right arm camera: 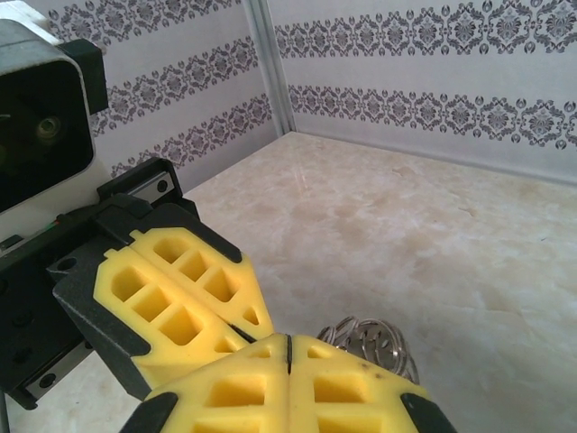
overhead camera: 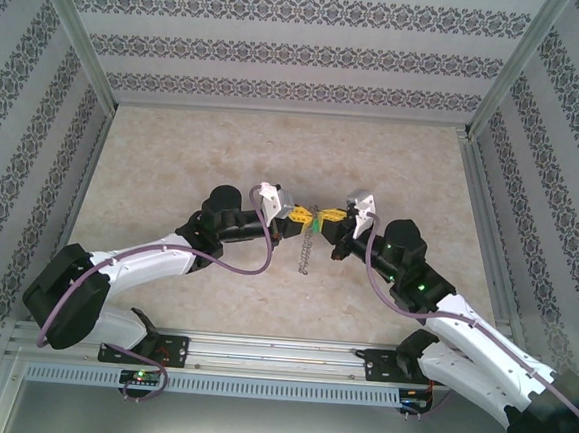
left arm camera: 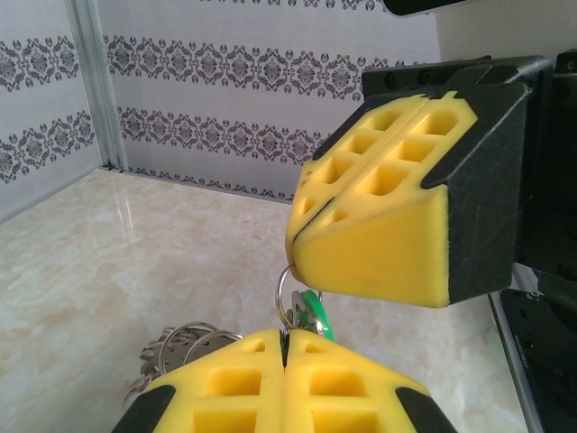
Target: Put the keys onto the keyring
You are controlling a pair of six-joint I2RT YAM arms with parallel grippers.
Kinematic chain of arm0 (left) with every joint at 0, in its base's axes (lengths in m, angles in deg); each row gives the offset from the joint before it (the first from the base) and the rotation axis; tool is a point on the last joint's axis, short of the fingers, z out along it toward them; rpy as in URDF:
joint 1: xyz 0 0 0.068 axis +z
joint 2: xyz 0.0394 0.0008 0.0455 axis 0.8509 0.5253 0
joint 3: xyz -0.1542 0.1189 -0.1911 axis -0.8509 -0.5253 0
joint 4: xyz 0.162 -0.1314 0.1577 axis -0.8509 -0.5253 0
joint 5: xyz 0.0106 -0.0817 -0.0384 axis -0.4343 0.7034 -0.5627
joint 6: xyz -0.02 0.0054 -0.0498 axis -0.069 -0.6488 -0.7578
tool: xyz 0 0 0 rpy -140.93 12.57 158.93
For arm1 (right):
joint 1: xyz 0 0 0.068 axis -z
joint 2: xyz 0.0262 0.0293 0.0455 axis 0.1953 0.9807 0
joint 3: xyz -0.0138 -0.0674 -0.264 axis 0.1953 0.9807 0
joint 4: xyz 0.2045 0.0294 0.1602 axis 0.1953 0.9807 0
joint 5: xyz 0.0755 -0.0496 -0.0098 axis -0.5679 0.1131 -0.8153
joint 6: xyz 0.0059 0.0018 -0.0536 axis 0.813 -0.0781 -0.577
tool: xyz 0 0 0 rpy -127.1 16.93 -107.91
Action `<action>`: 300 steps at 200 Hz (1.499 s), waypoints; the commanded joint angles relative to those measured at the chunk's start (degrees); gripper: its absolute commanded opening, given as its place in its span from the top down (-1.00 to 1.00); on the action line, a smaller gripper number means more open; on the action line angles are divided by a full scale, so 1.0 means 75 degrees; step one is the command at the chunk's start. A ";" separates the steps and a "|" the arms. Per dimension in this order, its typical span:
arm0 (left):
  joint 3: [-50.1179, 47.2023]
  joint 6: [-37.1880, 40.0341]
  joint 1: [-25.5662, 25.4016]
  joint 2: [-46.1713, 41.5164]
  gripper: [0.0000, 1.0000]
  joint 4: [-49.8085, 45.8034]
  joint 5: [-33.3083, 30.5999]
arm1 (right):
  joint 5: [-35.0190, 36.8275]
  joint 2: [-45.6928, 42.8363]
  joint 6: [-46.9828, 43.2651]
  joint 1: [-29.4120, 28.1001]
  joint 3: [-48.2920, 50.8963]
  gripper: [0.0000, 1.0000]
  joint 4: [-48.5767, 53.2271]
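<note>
Marble tabletop point(overhead camera: 175, 147); green key point(left arm camera: 315, 311) half-hidden behind closed left hand point(left arm camera: 285, 337)

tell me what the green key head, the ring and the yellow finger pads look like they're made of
Key head: likely plastic, a bright, even green with a slight sheen. Ring: metal by the look, thin, silvery-grey and glinting. Pads: probably soft foam or rubber, matte yellow, moulded with square pockets; which of the two is hard to tell.

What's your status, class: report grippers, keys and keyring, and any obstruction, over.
Left gripper, right gripper both shut, tips meeting. Keyring and green key caught between them, chain trailing from them. No obstruction seen.
</note>
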 commanded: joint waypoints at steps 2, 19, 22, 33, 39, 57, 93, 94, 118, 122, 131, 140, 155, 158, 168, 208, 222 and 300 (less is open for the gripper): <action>0.0331 -0.0093 -0.0144 -0.0018 1.00 0.0300 0.0184 | 0.0148 0.0073 -0.0150 -0.0101 -0.0203 1.00 -0.0182; 0.0334 -0.0135 -0.0146 -0.0020 1.00 0.0329 0.0185 | 0.0256 0.0062 -0.0174 -0.0113 -0.0151 1.00 -0.0186; 0.0327 -0.0135 -0.0146 -0.0037 1.00 0.0335 0.0194 | 0.0280 0.0055 -0.0175 -0.0107 -0.0141 1.00 -0.0191; 0.0335 -0.0182 -0.0146 -0.0042 1.00 0.0367 0.0208 | 0.0350 0.0037 -0.0197 -0.0113 -0.0104 1.00 -0.0178; 0.0330 -0.0213 -0.0145 -0.0043 1.00 0.0390 0.0220 | 0.0389 0.0016 -0.0209 -0.0107 -0.0081 1.00 -0.0169; 0.0351 -0.0261 -0.0146 -0.0053 1.00 0.0417 0.0249 | 0.0515 -0.0054 -0.0241 -0.0112 -0.0017 1.00 -0.0122; 0.0423 -0.0333 -0.0146 -0.0043 1.00 0.0429 0.0290 | 0.0657 -0.0195 -0.0257 -0.0093 0.0096 1.00 -0.0077; 0.0422 -0.0334 -0.0146 -0.0037 1.00 0.0429 0.0296 | 0.0662 -0.0196 -0.0257 -0.0091 0.0096 1.00 -0.0076; 0.0454 -0.0352 -0.0146 -0.0019 1.00 0.0428 0.0302 | 0.0639 -0.0197 -0.0236 -0.0099 0.0098 1.00 -0.0096; 0.0465 -0.0358 -0.0146 -0.0007 1.00 0.0418 0.0304 | 0.0611 -0.0188 -0.0232 -0.0102 0.0091 1.00 -0.0102; 0.0485 -0.0365 -0.0146 0.0015 1.00 0.0407 0.0314 | 0.0546 -0.0174 -0.0225 -0.0107 0.0076 1.00 -0.0112; 0.0492 -0.0370 -0.0146 0.0029 1.00 0.0404 0.0337 | 0.0439 -0.0141 -0.0216 -0.0113 0.0033 1.00 -0.0133; 0.0529 -0.0383 -0.0146 0.0065 1.00 0.0360 0.0337 | 0.0312 -0.0096 -0.0216 -0.0124 -0.0020 1.00 -0.0152; 0.0539 -0.0379 -0.0146 0.0066 1.00 0.0349 0.0337 | 0.0301 -0.0083 -0.0211 -0.0130 -0.0037 1.00 -0.0165; 0.0558 -0.0382 -0.0146 0.0083 1.00 0.0324 0.0340 | 0.0285 -0.0056 -0.0227 -0.0158 -0.0067 1.00 -0.0163; 0.0583 -0.0428 -0.0146 0.0120 1.00 0.0335 0.0348 | 0.0455 0.0026 -0.0314 -0.0226 -0.0092 1.00 -0.0150; 0.0585 -0.0443 -0.0147 0.0140 1.00 0.0352 0.0349 | 0.0608 0.0022 -0.0347 -0.0228 -0.0047 1.00 -0.0144; 0.0584 -0.0677 -0.0147 0.0149 1.00 0.0608 0.0326 | 0.1207 -0.0232 -0.0443 -0.0209 0.0214 1.00 -0.0104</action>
